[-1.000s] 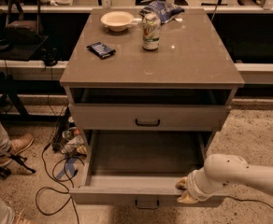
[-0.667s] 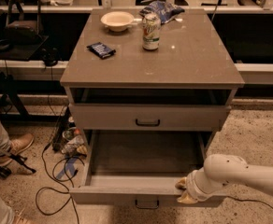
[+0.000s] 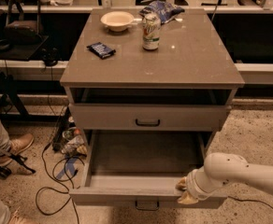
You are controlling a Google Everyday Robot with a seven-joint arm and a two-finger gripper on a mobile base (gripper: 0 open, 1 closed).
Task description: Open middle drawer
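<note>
The middle drawer (image 3: pixel 141 195) is a wide, shallow grey-beige drawer with a small black loop handle (image 3: pixel 147 204). It stands pulled far out of the cabinet, and its inside (image 3: pixel 143 155) holds nothing. My gripper (image 3: pixel 183 191) is at the right part of the drawer's front panel, against its top edge, and my white arm (image 3: pixel 239 171) reaches in from the lower right. The drawer above (image 3: pixel 147 117) is closed and has its own black handle (image 3: pixel 147 122). Any drawer below is hidden.
On the cabinet top (image 3: pixel 188 59) are a white bowl (image 3: pixel 117 20), a green can (image 3: pixel 151 31), a dark candy bar (image 3: pixel 101 50) and a blue chip bag (image 3: pixel 162 9). Cables (image 3: pixel 52 171) and a person's shoe (image 3: pixel 16 148) lie on the floor at left.
</note>
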